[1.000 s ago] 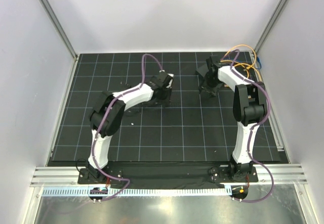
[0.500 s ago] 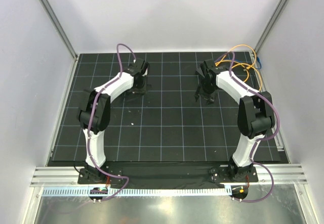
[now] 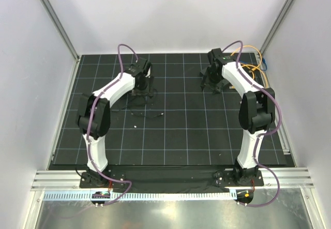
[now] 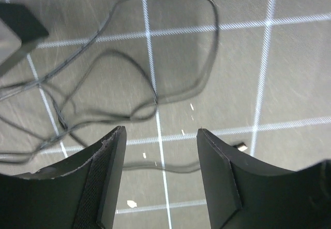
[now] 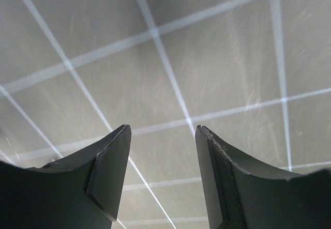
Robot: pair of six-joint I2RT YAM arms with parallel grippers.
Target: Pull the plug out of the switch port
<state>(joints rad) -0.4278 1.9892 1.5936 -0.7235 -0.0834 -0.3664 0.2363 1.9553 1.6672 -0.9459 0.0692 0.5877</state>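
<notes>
My left gripper (image 4: 160,130) (image 3: 140,88) is open and hangs above a thin black wire (image 4: 155,92) that lies in loose loops on the black gridded mat (image 3: 181,131). One strand of it runs across under the gap between the fingers without touching them. The wire's small pale-tipped end, apparently the plug (image 4: 239,147) (image 3: 162,114), lies free on the mat. My right gripper (image 5: 163,127) (image 3: 213,81) is open over bare mat at the back right, holding nothing. I cannot make out the switch port in any view.
A dark block with a pale side (image 4: 18,25) sits at the top left corner of the left wrist view, and the wire leads toward it. Orange and yellow cables (image 3: 252,58) loop at the back right corner. White walls enclose the mat.
The left arm swung left and back, and its gripper went from shut to open, leaving the wire and its end on the mat. The right gripper shifted slightly toward the back.
</notes>
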